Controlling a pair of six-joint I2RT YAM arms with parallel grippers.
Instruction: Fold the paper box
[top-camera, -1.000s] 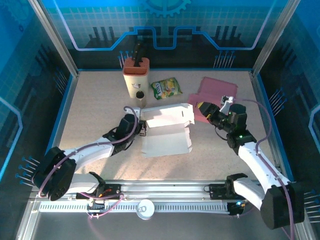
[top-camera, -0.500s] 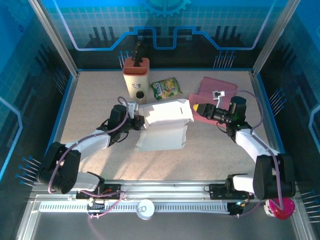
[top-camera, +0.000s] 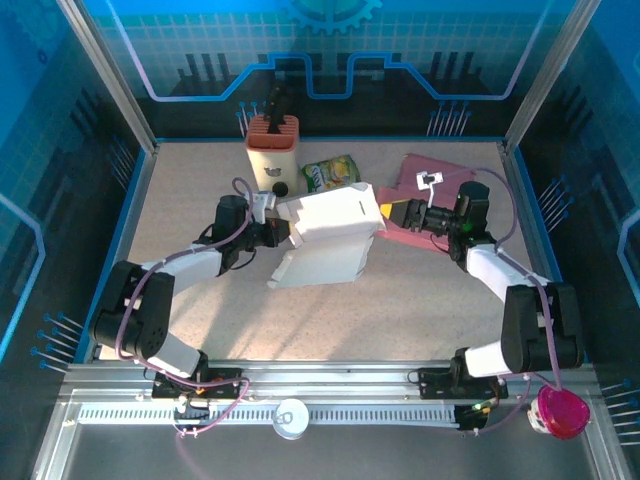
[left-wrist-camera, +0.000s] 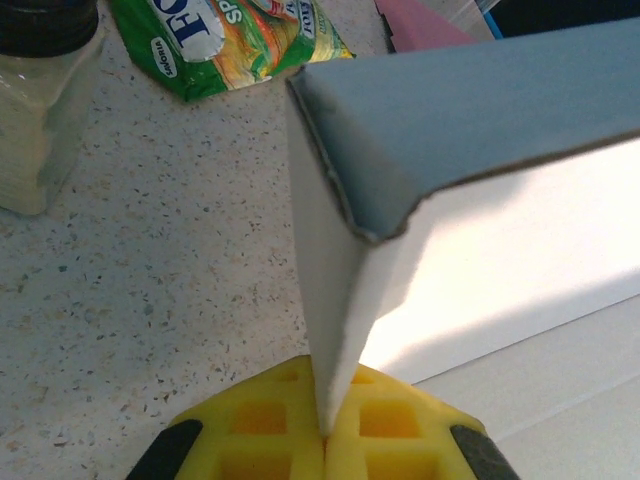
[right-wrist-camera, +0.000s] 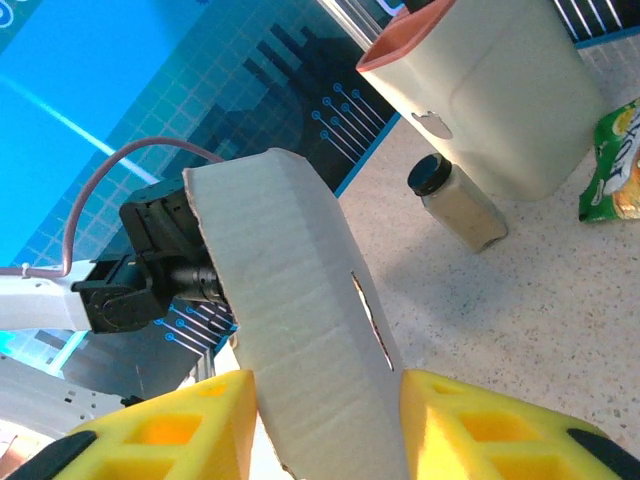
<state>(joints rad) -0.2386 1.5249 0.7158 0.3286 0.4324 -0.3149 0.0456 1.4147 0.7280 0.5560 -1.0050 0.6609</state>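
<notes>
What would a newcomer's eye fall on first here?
The white box, half folded, is held up mid-table between both arms. The left fingers pinch its left wall edge-on; the right fingers are part open around its right end. Behind it sit a knife block, a green snack bag and a pink cloth.

Left arm reaches in from left of paper box; left gripper pinched tight on its left wall. Right arm extends from box's right; right gripper jaws part-spread astride that end, contact unclear.
</notes>
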